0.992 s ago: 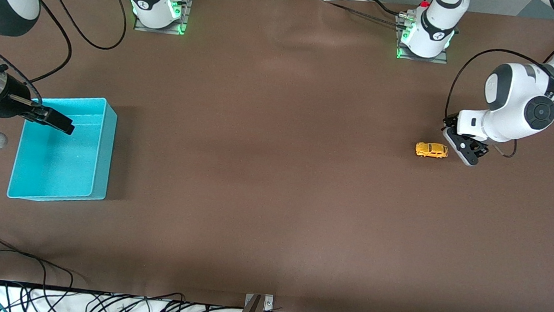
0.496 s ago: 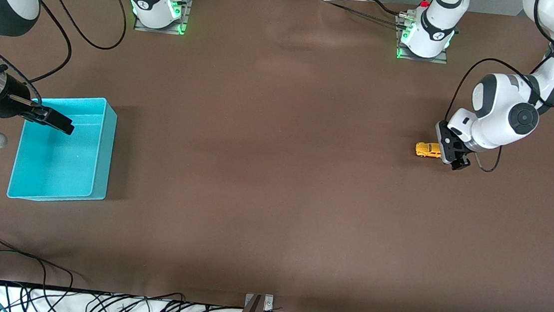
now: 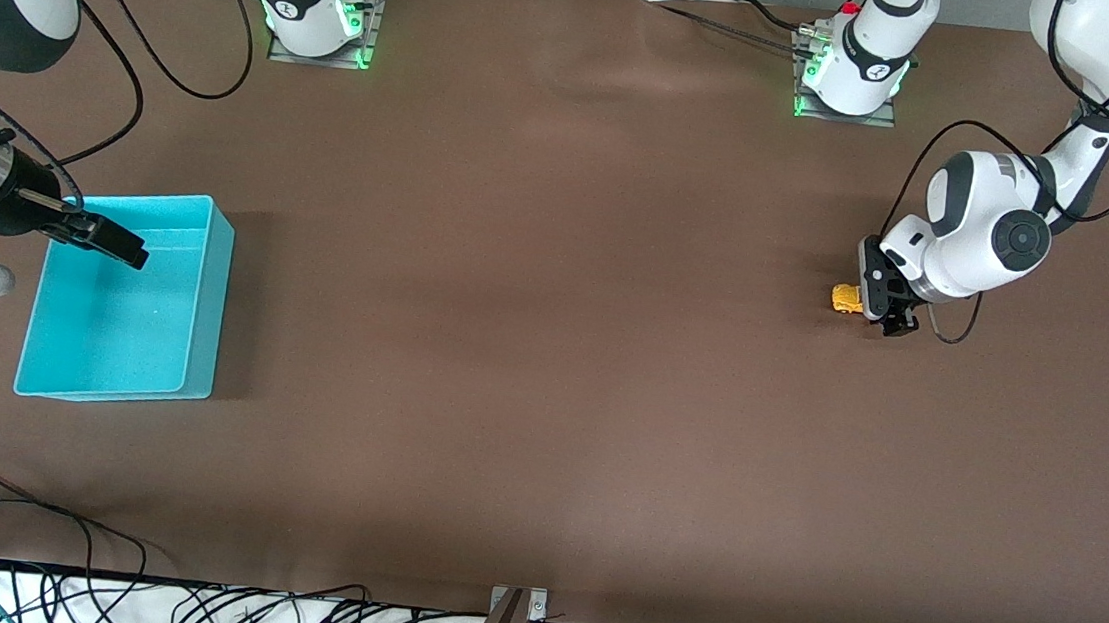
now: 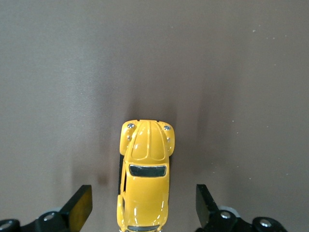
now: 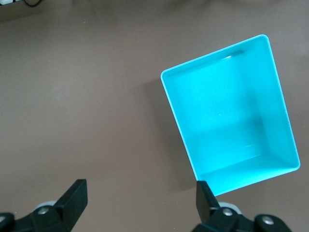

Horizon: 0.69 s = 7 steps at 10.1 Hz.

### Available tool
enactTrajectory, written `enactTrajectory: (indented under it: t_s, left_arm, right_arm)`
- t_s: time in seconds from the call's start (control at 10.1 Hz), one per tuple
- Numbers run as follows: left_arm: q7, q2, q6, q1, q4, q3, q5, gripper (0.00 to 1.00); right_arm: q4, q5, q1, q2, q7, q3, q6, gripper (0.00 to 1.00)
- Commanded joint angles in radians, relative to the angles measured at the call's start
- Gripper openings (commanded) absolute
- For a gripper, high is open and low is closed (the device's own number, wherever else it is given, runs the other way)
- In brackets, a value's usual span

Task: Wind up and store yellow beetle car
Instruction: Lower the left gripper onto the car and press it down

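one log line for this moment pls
left gripper: open, straddling toy car on table | right gripper: open, waiting by blue bin | bin: empty

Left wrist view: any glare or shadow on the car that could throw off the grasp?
Left wrist view: the yellow beetle car is sharp, with small bright highlights on its glossy hood and soft shadows on the table beside it, between the open left gripper fingers. Front view: evenly lit, the gripper hides most of the car.

The yellow beetle car (image 4: 144, 182) sits on the brown worktop (image 4: 241, 72) between the left end effector (image 4: 144, 209)'s spread fingers (image 4: 79, 209), touching neither.
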<state>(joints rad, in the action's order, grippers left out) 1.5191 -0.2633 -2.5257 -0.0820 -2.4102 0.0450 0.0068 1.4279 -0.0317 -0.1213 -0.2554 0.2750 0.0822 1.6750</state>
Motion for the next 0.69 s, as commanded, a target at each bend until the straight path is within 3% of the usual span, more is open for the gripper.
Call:
enactTrajectory:
  t_s: [0.0, 0.1, 0.5, 0.6]
  left_arm:
    - [0.073, 0.001, -0.019, 0.002, -0.009, -0.004, -0.010, 0.90]
    - [0.075, 0.001, -0.019, 0.002, -0.009, -0.004, -0.008, 0.79]
    - [0.075, -0.002, -0.019, 0.002, -0.009, -0.004, -0.004, 0.02]
    - [0.075, -0.002, -0.019, 0.002, -0.009, -0.004, -0.002, 0.00]
  right_arm:
    - [0.016, 0.006, 0.003, 0.016, 0.003, -0.002, 0.006, 1.00]
    - [0.016, 0.006, 0.003, 0.015, 0.003, -0.002, 0.008, 1.00]
    - [0.016, 0.006, 0.006, 0.013, 0.003, -0.002, 0.011, 1.00]
    - [0.016, 0.006, 0.006, 0.013, 0.003, -0.002, 0.012, 1.00]
